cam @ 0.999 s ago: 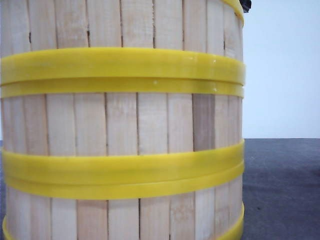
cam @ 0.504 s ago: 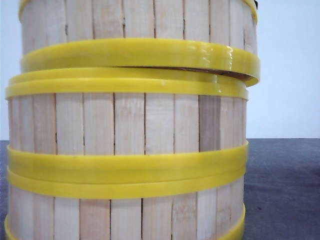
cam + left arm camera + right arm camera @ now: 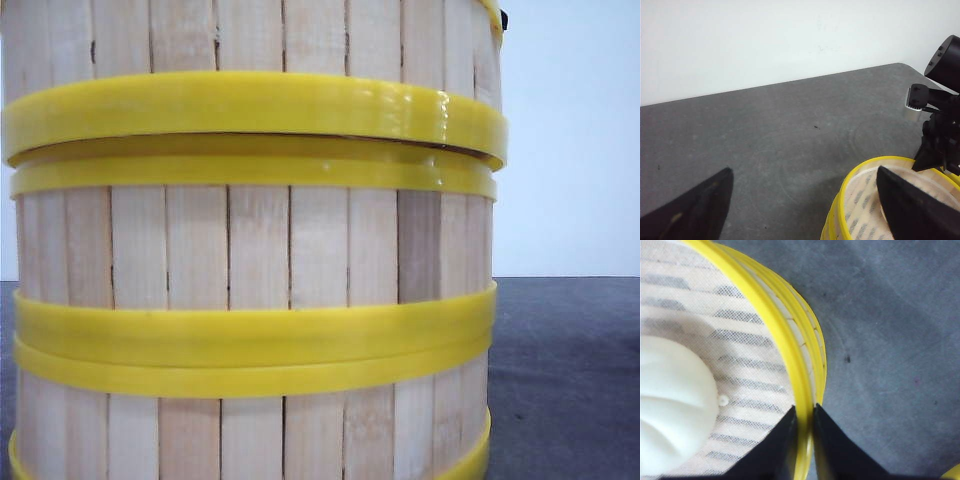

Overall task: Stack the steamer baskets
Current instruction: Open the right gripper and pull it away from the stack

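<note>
Three steamer baskets stand stacked close before the front camera: the bottom one (image 3: 250, 440), the middle one (image 3: 250, 250) and the top one (image 3: 250, 40). The top basket's lower yellow rim (image 3: 300, 105) sits slightly askew, with a thin dark gap on the right. My right gripper (image 3: 805, 412) is shut on the top basket's yellow rim (image 3: 790, 355), one finger inside and one outside. A white bun (image 3: 670, 400) lies on the striped liner inside. My left gripper (image 3: 805, 170) is open beside that basket (image 3: 860, 200), one finger above its inside, holding nothing.
The dark grey table (image 3: 790, 125) stretches to a white wall (image 3: 765, 40). The right arm's black wrist (image 3: 942, 125) hangs over the basket's far side in the left wrist view. The stack fills most of the front view.
The top basket first swung to the right and tipped up, then came back left and lower onto the middle basket. The lower two baskets have stayed put for the last half second.
</note>
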You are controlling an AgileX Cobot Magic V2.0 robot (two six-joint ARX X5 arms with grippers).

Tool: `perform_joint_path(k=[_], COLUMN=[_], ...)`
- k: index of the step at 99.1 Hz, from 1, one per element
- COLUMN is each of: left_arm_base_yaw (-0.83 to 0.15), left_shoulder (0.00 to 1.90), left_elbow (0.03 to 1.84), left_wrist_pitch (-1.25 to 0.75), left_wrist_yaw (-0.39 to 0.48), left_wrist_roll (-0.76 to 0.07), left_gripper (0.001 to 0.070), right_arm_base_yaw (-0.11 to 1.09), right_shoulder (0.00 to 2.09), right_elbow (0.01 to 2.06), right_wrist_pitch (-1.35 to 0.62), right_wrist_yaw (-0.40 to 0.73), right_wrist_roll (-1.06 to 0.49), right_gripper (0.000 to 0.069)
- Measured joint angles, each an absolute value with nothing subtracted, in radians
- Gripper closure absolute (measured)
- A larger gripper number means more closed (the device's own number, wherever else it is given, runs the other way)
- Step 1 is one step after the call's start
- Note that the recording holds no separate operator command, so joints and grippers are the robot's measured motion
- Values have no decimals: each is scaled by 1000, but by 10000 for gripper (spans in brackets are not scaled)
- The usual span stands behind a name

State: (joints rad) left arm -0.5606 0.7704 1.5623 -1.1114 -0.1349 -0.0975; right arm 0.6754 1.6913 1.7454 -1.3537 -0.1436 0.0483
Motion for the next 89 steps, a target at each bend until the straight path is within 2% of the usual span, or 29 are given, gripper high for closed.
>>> perform_joint_path(k=[89], left_arm_base_yaw=[-561], left_shoulder=[770], left_elbow=[1562], left_wrist_pitch=[-1108], left_wrist_yaw=[-135], left_wrist_roll=[-97], left_gripper=[164], right_arm_base_yaw=[667], right_shoulder=[1712], right_elbow=[1746], right_wrist_pitch=[-1354], right_wrist_yaw=[-127], right_wrist_roll=[48], right_gripper=[664])
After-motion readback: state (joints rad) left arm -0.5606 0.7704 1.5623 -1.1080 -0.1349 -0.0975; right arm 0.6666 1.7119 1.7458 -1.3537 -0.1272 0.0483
